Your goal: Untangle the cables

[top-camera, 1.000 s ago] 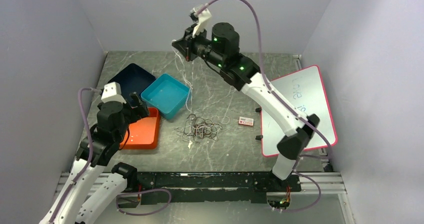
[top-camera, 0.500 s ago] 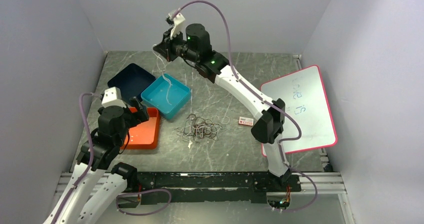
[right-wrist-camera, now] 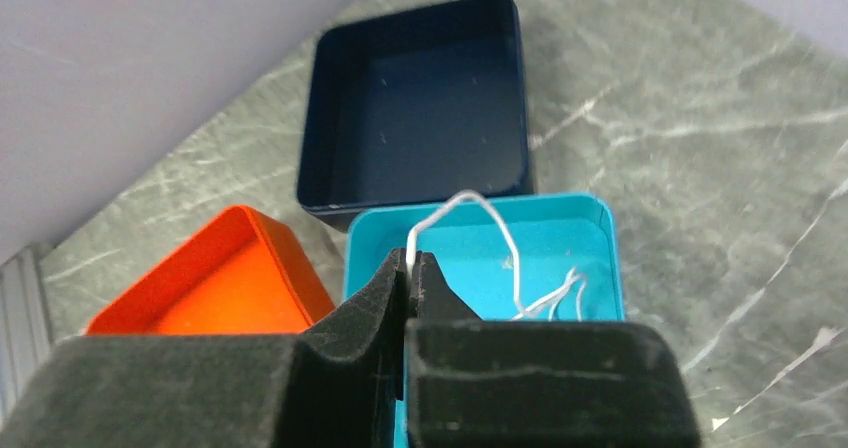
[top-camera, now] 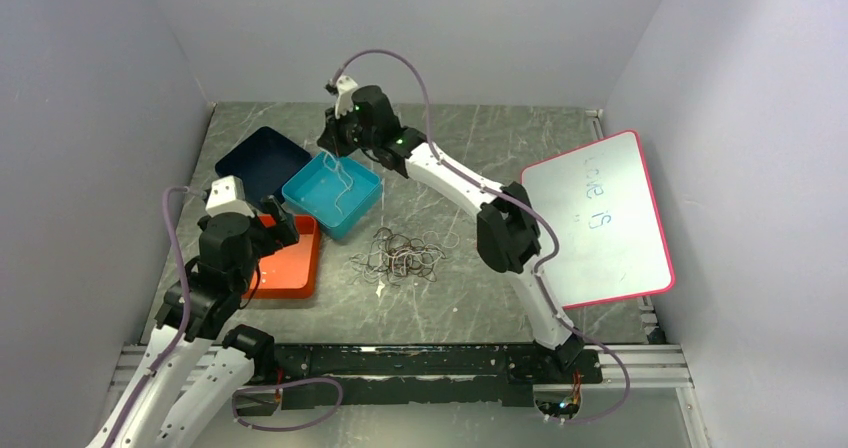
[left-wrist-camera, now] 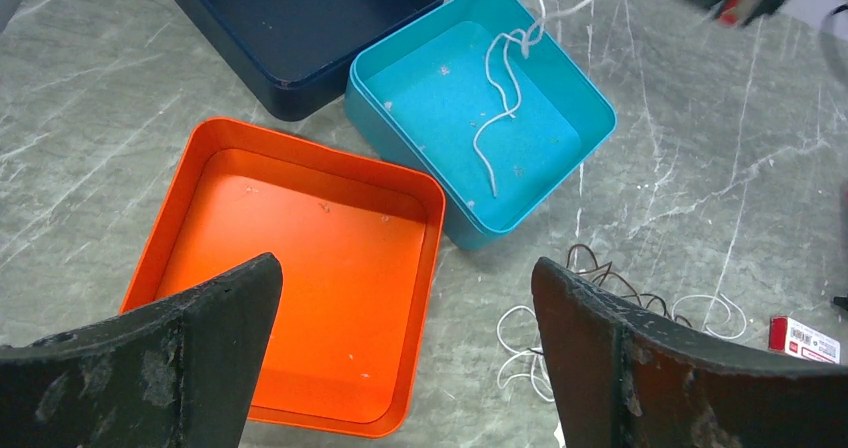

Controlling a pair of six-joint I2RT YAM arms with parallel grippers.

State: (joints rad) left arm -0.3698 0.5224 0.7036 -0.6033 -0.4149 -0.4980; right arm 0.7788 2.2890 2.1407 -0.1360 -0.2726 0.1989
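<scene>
Left hand (left-wrist-camera: 405, 268) spread, empty, at 8 o'clock. The cables (top-camera: 400, 256) lie tangled in the middle of the tabletop (top-camera: 480, 138). At 11 o'clock the right hand (right-wrist-camera: 410, 268) pinches one white strand (right-wrist-camera: 500, 233) (tail coiled in the teal tray (top-camera: 355, 213)); released high, it may drape over the rim.

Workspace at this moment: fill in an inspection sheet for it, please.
Surface: grey marbled tabletop.
Job's things: tangle of thin wires mid-table; one white strand hanging into the teal tray.
Clutter: orange tray and navy tray, no wires inside; small labelled box; whiteboard with writing.
Grippers: left gripper jaws wide open near the orange tray; right gripper jaws shut on the white strand.
Cables: purple hoses on the arms, away from the tangle.
Surroundings: plain grey walls.
</scene>
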